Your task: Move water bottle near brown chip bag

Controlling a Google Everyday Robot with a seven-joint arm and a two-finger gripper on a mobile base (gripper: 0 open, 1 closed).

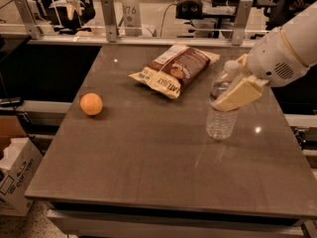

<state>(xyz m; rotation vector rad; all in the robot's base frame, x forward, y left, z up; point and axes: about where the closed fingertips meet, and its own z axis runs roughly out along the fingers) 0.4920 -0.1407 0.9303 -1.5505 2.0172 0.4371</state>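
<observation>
The water bottle [219, 123] is a clear ribbed bottle with a white cap, upright at the right of the grey table [148, 162]. My gripper [226, 85] reaches in from the right on a white arm. Its cream fingers [238, 94] are shut on the bottle's upper half and hide the label. The brown chip bag [173, 69] lies flat at the back middle of the table, to the left of the bottle and farther back, with a gap between them.
An orange ball [91, 103] rests on the left of the table. A metal rail with posts [109, 13] runs behind the table's far edge. A cardboard box [12, 175] stands on the floor at the lower left.
</observation>
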